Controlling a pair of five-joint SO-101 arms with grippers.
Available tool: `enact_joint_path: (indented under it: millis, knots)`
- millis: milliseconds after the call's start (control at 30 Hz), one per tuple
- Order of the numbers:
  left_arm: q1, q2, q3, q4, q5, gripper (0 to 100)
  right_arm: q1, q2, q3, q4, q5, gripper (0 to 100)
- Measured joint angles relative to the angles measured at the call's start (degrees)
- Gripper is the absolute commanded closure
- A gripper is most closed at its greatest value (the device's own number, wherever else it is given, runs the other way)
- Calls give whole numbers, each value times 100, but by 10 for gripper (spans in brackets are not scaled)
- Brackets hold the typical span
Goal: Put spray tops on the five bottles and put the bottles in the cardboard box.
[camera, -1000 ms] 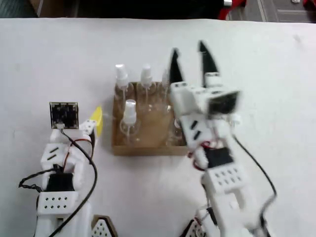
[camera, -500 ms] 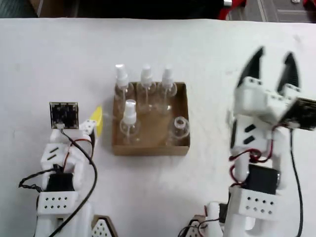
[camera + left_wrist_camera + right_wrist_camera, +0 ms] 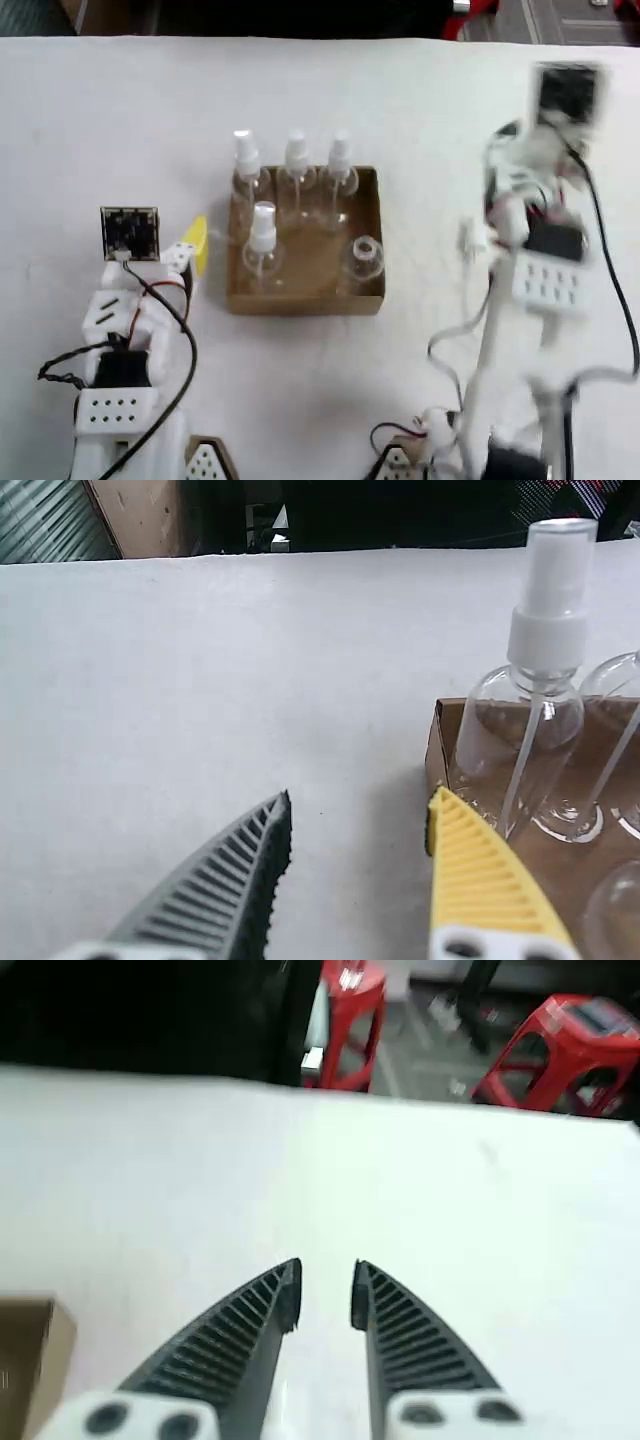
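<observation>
— Right end effector (image 3: pixel 322 1295): state?
— Released, fingers narrowly parted, nothing held, above bare bench (image 3: pixel 420 110).
— Target location?
— Uncapped bottle (image 3: pixel 362 258), upright, in the lower-right corner of the cardboard box (image 3: pixel 305 300) at frame centre. The right arm (image 3: pixel 545 280) stands right of it, well apart. Left end effector (image 3: pixel 360 805), released, sits beside the box's left wall.

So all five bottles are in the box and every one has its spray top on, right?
Not quite: all five are in the box, but only four have spray tops. The bottle at the box's near right corner has none, as the high view shows.
</observation>
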Motion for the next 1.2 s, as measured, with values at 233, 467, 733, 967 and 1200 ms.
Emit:
enact_joint_path:
  millis: [233,467,733,967,1200]
  knots:
    - [0,0,0,0,0,793,-79,2207,-1732,1688,1354,967]
    - [0,0,0,0,0,793,220,2989,-2541,1952,1073,967]
    - [0,0,0,0,0,793,176,3930,-2567,1960,738,966]
    - [0,0,0,0,0,793,123,4633,-2919,1960,378,824]
    - [0,0,0,0,0,793,123,4695,-2963,1960,167,810]
